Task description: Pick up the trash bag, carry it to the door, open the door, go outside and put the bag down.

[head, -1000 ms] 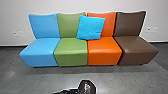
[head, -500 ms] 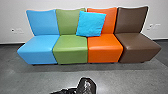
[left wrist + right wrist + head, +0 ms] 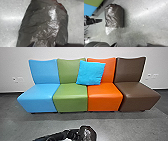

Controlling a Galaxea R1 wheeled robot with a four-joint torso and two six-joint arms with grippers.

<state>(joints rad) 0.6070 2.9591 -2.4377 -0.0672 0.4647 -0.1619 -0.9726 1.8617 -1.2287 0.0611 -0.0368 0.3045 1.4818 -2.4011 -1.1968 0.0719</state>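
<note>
While the dark trash bag [image 3: 114,16] lies on the gray floor [image 3: 140,22], the left end effector [image 3: 74,133] is near it with tips apart, and the right end effector [image 3: 132,44] also has its tips apart. Beyond, a blue seat [image 3: 38,100], green seat [image 3: 71,99], orange seat [image 3: 105,99] and brown seat [image 3: 138,97] line up, a bright blue cushion [image 3: 91,73] against the middle backrests.

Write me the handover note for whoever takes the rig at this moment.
Left gripper: open, beside the trash bag, not gripping it.
Right gripper: open, holding nothing, over the floor.
Trash bag: on the floor, in front of the row of coloured seats.
Done: no step of the task that I can confirm.
Left: pick up the bag, carry it to the door, open that, go outside, put the bag down.
</note>
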